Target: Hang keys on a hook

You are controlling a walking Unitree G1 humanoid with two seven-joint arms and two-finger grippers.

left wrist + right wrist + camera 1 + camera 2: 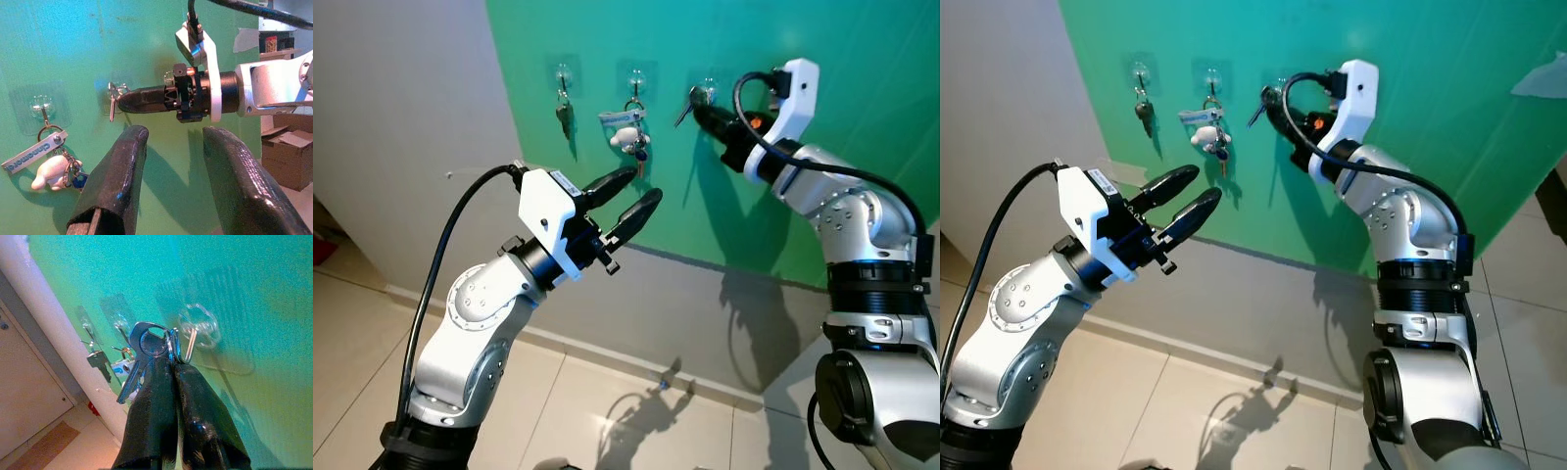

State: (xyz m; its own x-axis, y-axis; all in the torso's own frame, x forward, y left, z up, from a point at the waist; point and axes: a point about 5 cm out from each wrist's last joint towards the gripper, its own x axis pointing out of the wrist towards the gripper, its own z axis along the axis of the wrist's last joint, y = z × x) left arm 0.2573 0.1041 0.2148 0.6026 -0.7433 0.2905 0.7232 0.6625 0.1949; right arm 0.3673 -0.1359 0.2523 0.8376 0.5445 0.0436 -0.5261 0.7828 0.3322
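Four clear stick-on hooks sit in a row on the green wall (862, 59). My right gripper (698, 108) is shut on a silver key with a ring (146, 343) and holds it right at the third hook (198, 325) from the left, with the ring beside the hook's prong. A single dark key (565, 116) hangs from the left hook. From the second hook hangs a bunch with a white plush charm and a blue tag (628, 135). My left gripper (636, 191) is open and holds nothing, raised below and in front of the second hook.
Below the green panel the wall is grey (685, 304), above a pale tiled floor (607, 401). A white wall (401, 117) stands to the left. Cardboard boxes (286, 156) lie off to the right in the left wrist view.
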